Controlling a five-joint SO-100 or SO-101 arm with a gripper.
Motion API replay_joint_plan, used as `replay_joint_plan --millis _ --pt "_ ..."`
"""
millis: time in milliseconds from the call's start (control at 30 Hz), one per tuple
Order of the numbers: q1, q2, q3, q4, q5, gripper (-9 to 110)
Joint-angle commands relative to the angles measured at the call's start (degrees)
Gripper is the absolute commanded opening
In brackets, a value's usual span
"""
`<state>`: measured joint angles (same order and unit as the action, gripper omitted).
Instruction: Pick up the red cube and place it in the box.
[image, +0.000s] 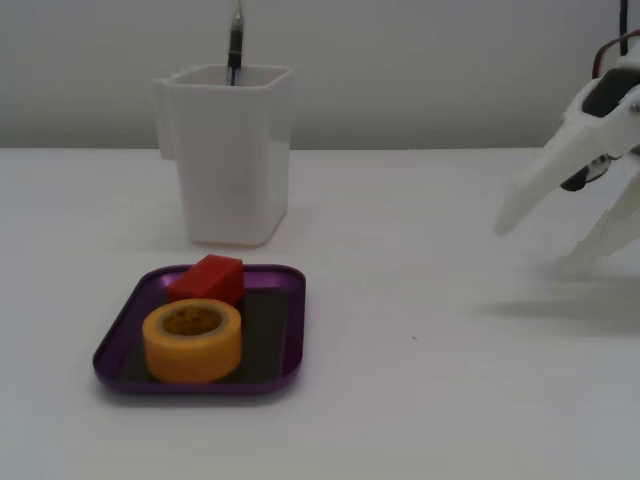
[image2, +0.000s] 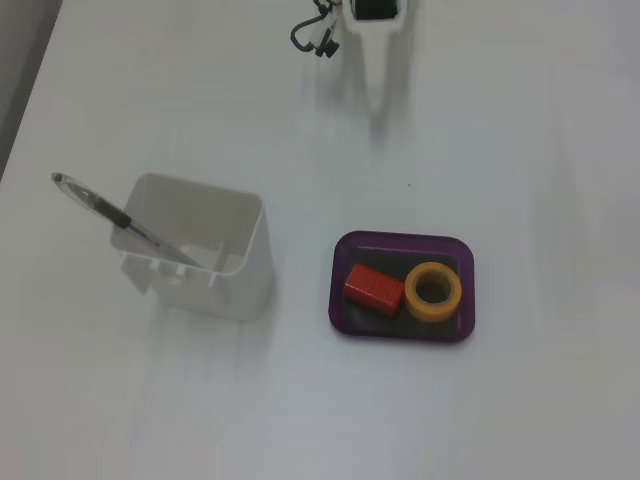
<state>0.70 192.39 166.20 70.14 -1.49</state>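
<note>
The red cube lies inside the purple box, at its far side in this fixed view, touching or nearly touching a yellow tape roll. In the fixed view from above, the cube rests in the left half of the box with the roll to its right. My white gripper hovers open and empty over the table, far right of the box. Seen from above, it sits at the top edge, well away from the box.
A tall white plastic container holding a pen stands behind the box; from above, the container is left of the box. Cables lie by the gripper.
</note>
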Motion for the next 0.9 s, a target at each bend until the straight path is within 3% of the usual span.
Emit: replay_joint_plan --millis 0,233,433,867 --pt "0.26 5.27 1.49 -0.79 0.35 18" --pt "0.26 5.27 3.25 -0.88 0.35 15" --pt "0.26 5.27 3.34 -0.88 0.44 -1" --pt "0.00 5.27 5.89 -0.79 0.09 0"
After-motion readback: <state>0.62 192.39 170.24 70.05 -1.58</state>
